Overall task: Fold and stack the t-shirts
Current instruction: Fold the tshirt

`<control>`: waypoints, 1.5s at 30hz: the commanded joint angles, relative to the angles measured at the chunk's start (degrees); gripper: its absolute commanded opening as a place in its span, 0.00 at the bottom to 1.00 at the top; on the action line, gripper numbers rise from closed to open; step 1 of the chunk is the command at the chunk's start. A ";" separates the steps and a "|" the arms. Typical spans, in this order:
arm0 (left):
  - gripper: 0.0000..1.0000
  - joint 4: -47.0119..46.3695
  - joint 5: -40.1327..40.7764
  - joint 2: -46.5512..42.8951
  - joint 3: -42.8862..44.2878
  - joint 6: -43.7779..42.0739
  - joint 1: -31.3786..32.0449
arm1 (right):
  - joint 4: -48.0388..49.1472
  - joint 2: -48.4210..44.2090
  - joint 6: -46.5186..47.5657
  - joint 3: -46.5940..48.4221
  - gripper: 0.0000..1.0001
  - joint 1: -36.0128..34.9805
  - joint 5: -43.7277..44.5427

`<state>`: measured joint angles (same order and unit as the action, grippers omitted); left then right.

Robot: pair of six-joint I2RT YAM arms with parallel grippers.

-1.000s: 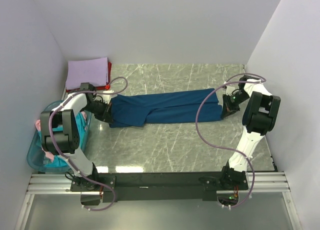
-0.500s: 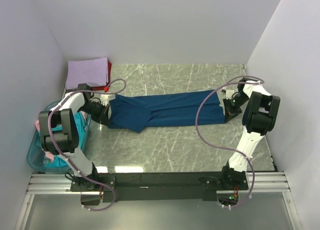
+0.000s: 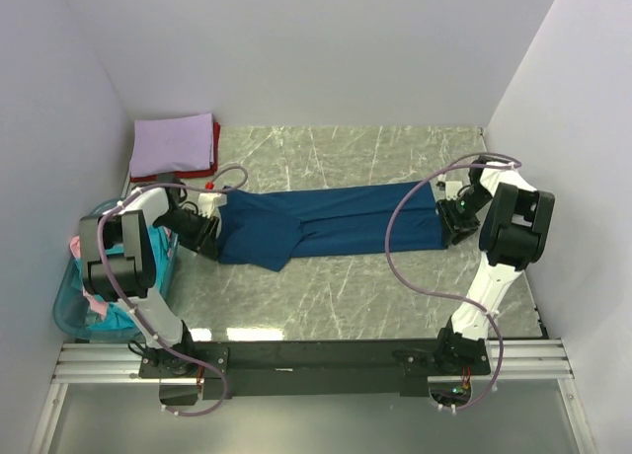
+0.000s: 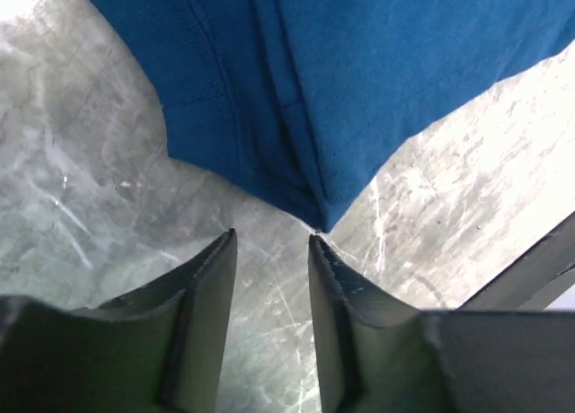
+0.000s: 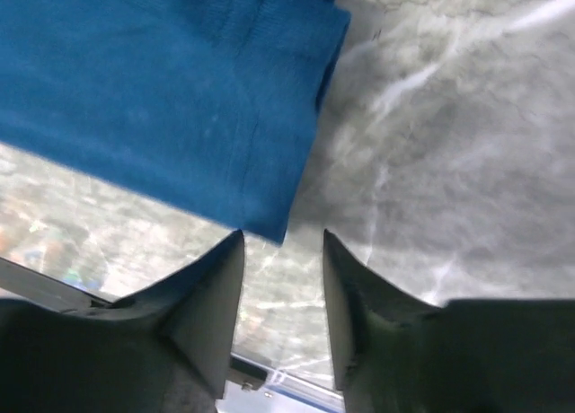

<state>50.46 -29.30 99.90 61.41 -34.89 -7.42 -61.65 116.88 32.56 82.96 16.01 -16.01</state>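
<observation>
We see the dark blue t-shirt (image 3: 331, 222) lying folded lengthwise across the desk (image 3: 346, 296), our left claw (image 4: 269, 238) released at its 9 o'clock end, our right claw (image 5: 283, 235) released at its 3 o'clock end, each just off a cloth corner

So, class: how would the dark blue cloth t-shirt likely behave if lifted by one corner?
Probably floppy: the dark blue cloth t-shirt lies flat in soft folds, so it would drape. Likely light, being thin. Pushed, it may bunch rather than slide.
</observation>
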 commanded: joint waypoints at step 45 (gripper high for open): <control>0.41 -3.17 -5.95 -10.69 0.38 16.00 1.27 | 58.75 -7.37 -65.60 -14.76 0.59 -69.80 3.62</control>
<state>46.17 -35.77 91.88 59.70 -19.11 -6.28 -5.50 108.22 -30.00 65.47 -53.10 -15.75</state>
